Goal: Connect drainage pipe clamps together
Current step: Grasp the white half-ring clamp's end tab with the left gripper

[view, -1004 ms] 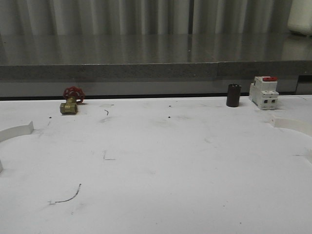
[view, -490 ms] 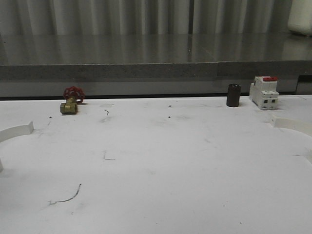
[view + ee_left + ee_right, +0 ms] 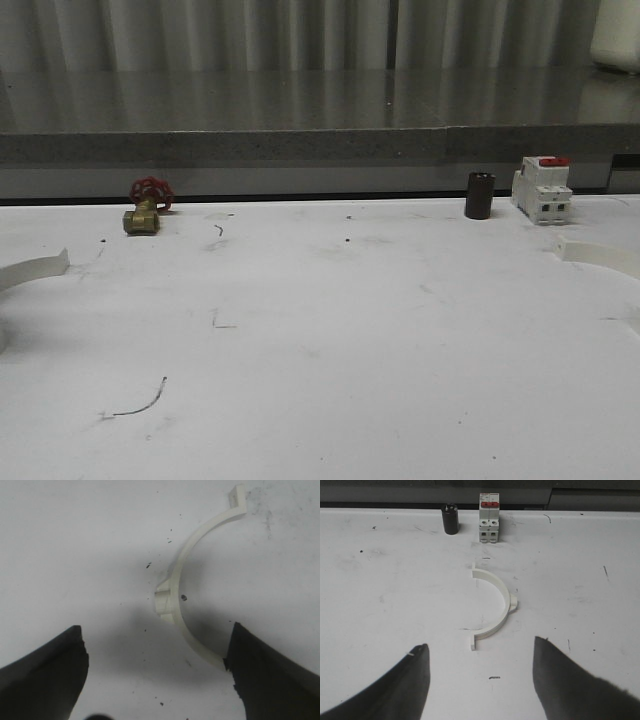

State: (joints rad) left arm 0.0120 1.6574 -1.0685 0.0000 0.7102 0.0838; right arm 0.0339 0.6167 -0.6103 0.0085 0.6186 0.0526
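We see both clamps flat on the table [image 3: 330, 340], well apart: left clamp [image 3: 187, 587] under the left gripper [image 3: 157, 665], right clamp [image 3: 495, 605] before the right gripper [image 3: 480, 680]; both grippers' fingers apart, holding nothing

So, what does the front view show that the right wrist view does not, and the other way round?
The front view adds a brass valve with a red handwheel and the end of the left clamp half near the table's left edge. The right wrist view adds the open right pincer and the full arc of the right clamp half. Shared: the black cylinder, the white breaker, and one end of that right clamp half.
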